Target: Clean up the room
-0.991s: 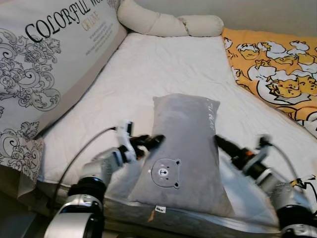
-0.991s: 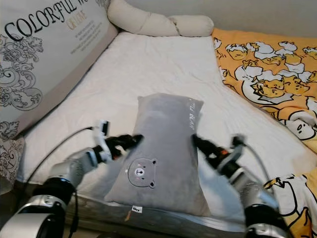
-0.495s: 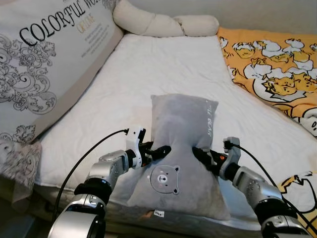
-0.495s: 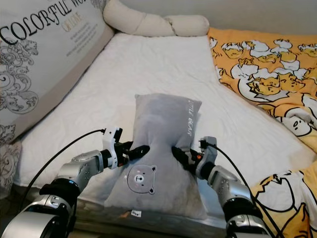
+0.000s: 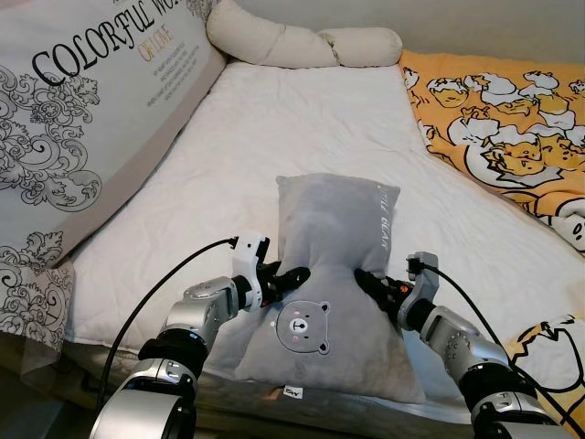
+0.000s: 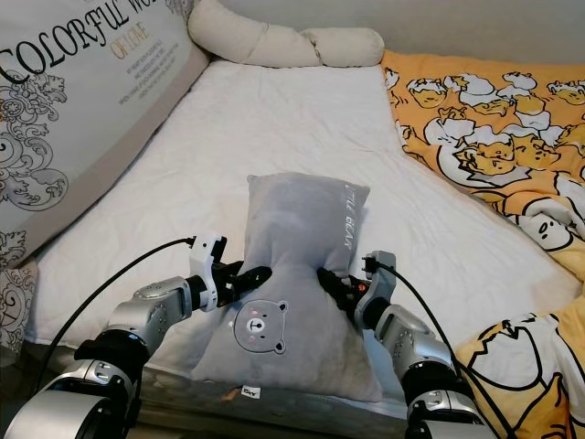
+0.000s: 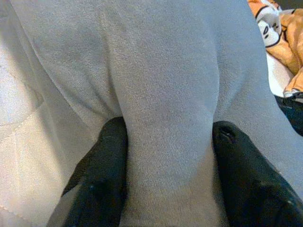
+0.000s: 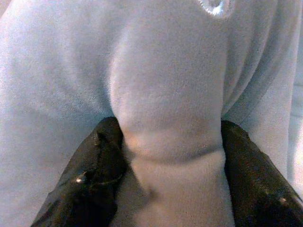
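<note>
A grey pillow (image 5: 335,238) with a small bear face and white lettering lies lengthwise on the white mattress (image 5: 302,128), its near end at the bed's front edge. My left gripper (image 5: 294,276) presses into the pillow's left side and my right gripper (image 5: 363,280) into its right side, pinching it to a waist. In the left wrist view a fold of the grey pillow (image 7: 168,123) bulges between the two black fingers (image 7: 106,175). The right wrist view has the same: grey plush (image 8: 170,118) squeezed between the fingers (image 8: 94,175).
A large printed cushion (image 5: 82,128) leans along the left side of the bed. A cream bolster (image 5: 292,41) lies at the head. An orange cartoon-print duvet (image 5: 503,119) covers the right side and spills over the front right corner.
Both grippers have moved inward from the pillow's sides and shut on it, squeezing its middle narrow. The camera has shifted slightly.
</note>
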